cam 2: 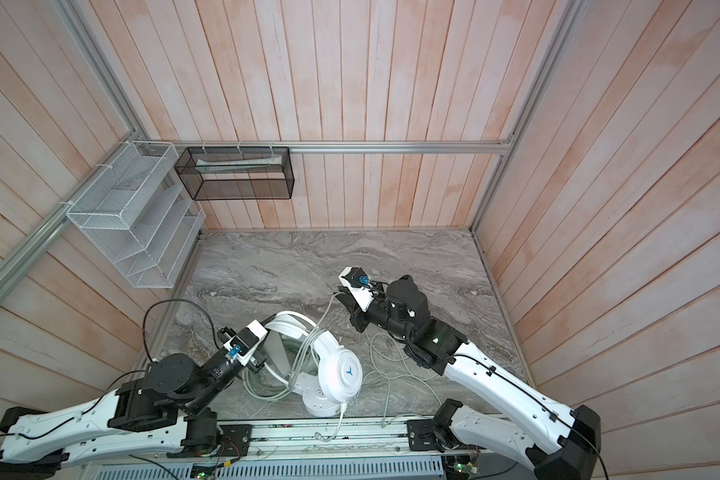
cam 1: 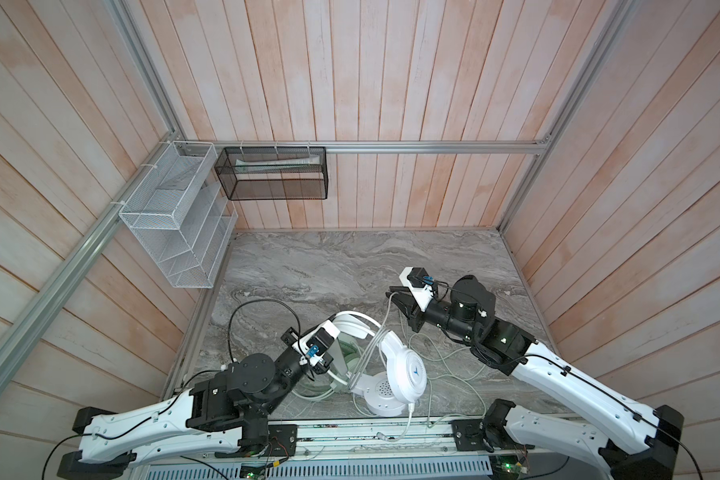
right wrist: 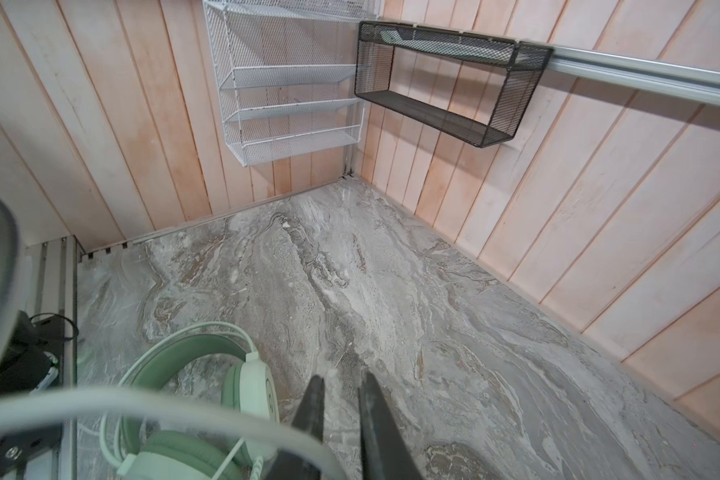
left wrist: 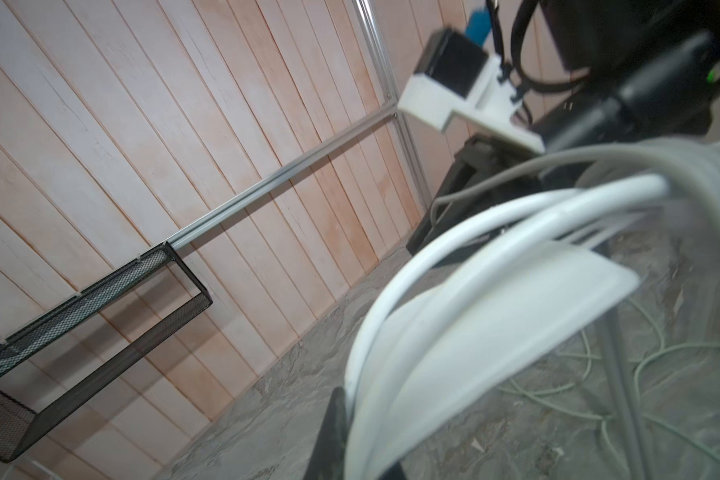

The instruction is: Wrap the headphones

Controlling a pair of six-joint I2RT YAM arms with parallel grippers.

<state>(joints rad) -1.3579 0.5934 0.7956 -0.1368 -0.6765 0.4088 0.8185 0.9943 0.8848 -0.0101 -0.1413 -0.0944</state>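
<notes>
White headset (cam 1: 408, 370) sits near the marble table's (cam 1: 308, 266) front, its band pinched by the left gripper (cam 1: 334, 332). The right gripper's (right wrist: 342, 379) jaws are a little apart, so the loose cable (cam 1: 385, 318) could slip and tangle.

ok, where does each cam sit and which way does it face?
Top views: stereo pair high over the front, looking down at the table; left arm and right arm show.
Left wrist: faces the back wall past the white headphones; right arm shows.
Right wrist: faces the back-left corner; right end effector shows, mint headphones nearby.
Shared: black mesh shelf in all.
</notes>
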